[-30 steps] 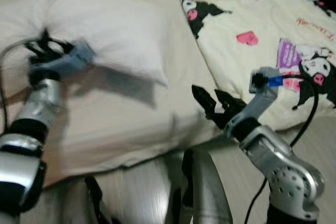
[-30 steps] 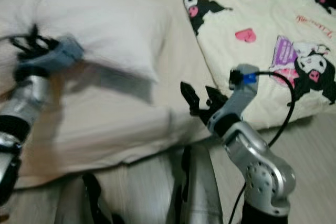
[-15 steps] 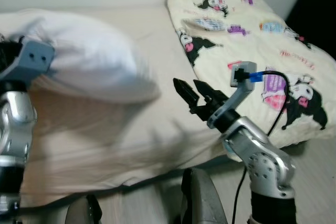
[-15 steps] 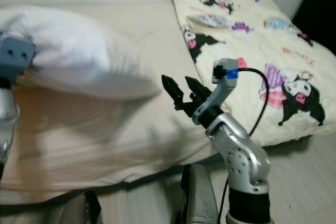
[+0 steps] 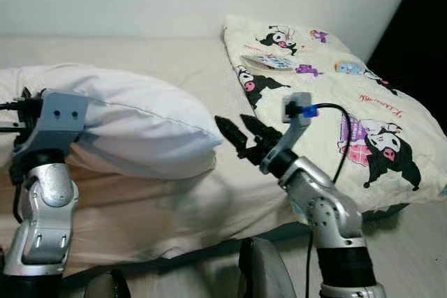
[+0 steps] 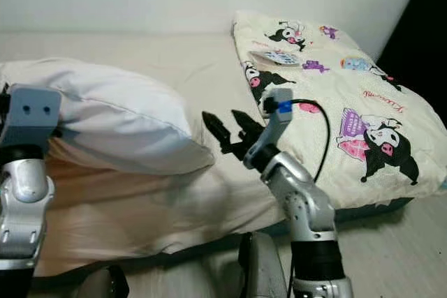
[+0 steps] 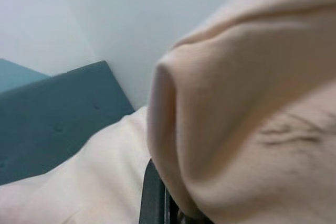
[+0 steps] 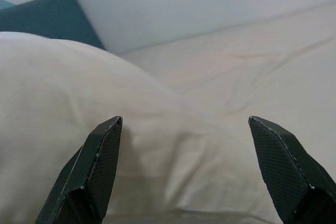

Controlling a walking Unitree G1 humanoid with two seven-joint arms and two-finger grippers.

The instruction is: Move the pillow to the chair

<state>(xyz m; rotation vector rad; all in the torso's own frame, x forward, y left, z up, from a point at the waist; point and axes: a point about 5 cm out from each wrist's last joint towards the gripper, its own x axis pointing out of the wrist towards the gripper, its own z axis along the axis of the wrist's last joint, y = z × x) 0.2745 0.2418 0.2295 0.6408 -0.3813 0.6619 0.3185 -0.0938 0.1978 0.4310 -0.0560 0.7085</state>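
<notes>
Bedroom, pale wall behind; a bed under a cream sheet is seen from its near edge.

Pillow: white, plump, lying toward the robot's left side of the bed, one end raised off the sheet. It is judged light, soft and easily squashed, not fragile, with smooth fabric that may slide between hard fingers. A pinch of one corner would probably let the rest sag and swing; a hold deep in the edge seam, or one at each end, is judged steadier.

Left gripper: pressed against the pillow's left end, fabric bunched close before its wrist camera. The fingers are buried, but the pillow's lifted end shows that it is clamped.

Right gripper: fingers spread wide, nothing held, pointed at the pillow's right end and just beside it, not touching.

Blanket: cream, printed with cartoon figures, spread over the right part of the bed, well apart from the pillow.

Headboard: teal, seen beyond the pillow in the wrist views.

Nothing is found lying on the pillow or across the approach of either gripper.
</notes>
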